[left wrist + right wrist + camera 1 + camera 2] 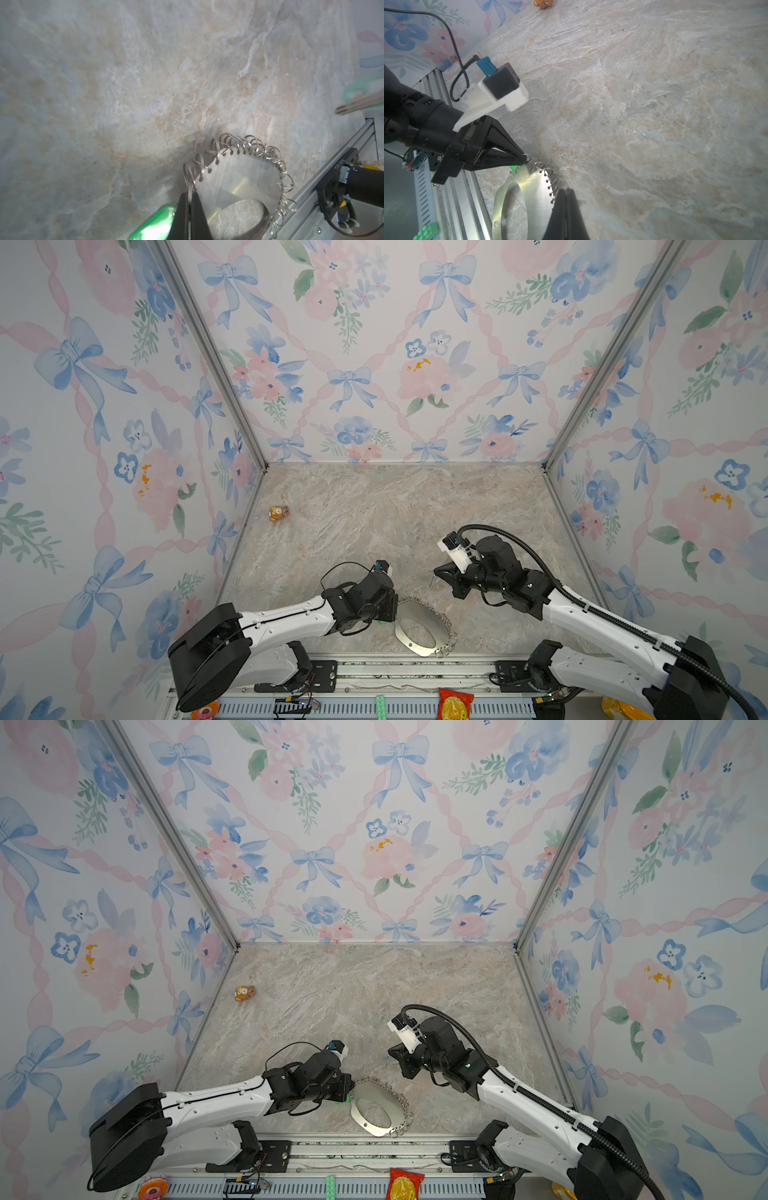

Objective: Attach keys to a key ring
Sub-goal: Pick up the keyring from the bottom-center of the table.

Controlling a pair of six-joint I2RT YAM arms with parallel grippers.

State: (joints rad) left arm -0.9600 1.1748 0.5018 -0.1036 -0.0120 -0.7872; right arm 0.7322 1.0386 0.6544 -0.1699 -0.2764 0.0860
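Observation:
The key ring (423, 650) (376, 1131) is a flat grey metal hoop lying near the table's front edge, its rim fringed with small silver rings (245, 143). My left gripper (190, 195) (525, 159) is shut on one of these small rings at the hoop's left edge. The bright green key (155, 224) (380, 621) lies right beside its fingers. My right gripper (435, 572) (566, 190) hovers shut just behind the hoop. A thin silvery piece (432, 581) hangs from its tips, and a blurred mint tag (355, 89) shows in the left wrist view, so it holds the mint key.
An orange-brown bear figurine (278, 513) (543, 3) sits far back by the left wall. An aluminium rail (415, 668) runs along the front edge just in front of the hoop. Beyond it lie a red packet (455, 703) and a green toy brick (380, 703). Floral walls enclose three sides.

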